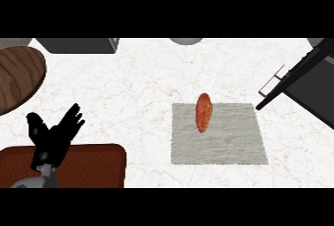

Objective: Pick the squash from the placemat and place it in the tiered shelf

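One hand [55, 132] shows in the head view, the robot's left, black on a grey forearm that comes up from the lower left edge; its fingers [70, 118] are straight and spread, pointing up and a little to the right, the thumb [34, 121] standing apart on the left side, and it holds nothing. Beneath the wrist, at the lower left, lies a reddish-brown mat [91, 165] with rounded corners, partly cut off by the bottom of the view. The right hand does not appear anywhere. All of this rests on a white marbled tabletop [130, 84]. Right of centre lies a pale grey rectangular placemat [218, 141], flat and well apart from the hand. The squash [203, 112], a slim orange shape, long and tapering at both ends, sits on the placemat's upper left part, running straight away from the viewer, its far tip reaching just past the placemat's far edge. Nothing touches the squash. Farther back on the right stands the tiered shelf [303, 75], a dark frame with black bars and a grey panel, slanting out of the view's right side; one of its bars ends close to the placemat's far right corner. At the far left sits a round dark wooden board [18, 75], partly cut off. Along the far edge are a dark grey box [78, 45] and part of a pale grey rounded thing [186, 40].
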### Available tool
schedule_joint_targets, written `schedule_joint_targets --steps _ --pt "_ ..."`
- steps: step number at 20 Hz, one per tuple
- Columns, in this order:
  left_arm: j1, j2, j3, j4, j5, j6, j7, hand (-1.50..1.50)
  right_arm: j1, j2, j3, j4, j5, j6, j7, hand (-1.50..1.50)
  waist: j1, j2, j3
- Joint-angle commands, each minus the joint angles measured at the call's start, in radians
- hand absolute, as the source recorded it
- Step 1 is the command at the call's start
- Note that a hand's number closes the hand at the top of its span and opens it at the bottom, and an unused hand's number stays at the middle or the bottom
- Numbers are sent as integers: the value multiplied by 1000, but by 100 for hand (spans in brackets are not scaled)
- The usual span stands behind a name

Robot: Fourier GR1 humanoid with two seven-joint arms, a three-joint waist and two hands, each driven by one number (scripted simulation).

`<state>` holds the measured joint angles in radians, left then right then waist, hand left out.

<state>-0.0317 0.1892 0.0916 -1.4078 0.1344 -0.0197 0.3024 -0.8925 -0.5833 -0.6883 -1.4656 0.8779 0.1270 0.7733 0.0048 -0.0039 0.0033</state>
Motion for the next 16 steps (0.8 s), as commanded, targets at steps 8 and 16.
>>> schedule_joint_targets --steps 8,16 --pt "-7 -39 -21 16 -34 41 24 0 -63 -96 -114 -52 -91 -163 64 -150 -8 3 -3" --pt "13 -21 9 27 -15 15 3 0 55 -208 -222 -162 -36 -208 143 -150 -18 0 -3"
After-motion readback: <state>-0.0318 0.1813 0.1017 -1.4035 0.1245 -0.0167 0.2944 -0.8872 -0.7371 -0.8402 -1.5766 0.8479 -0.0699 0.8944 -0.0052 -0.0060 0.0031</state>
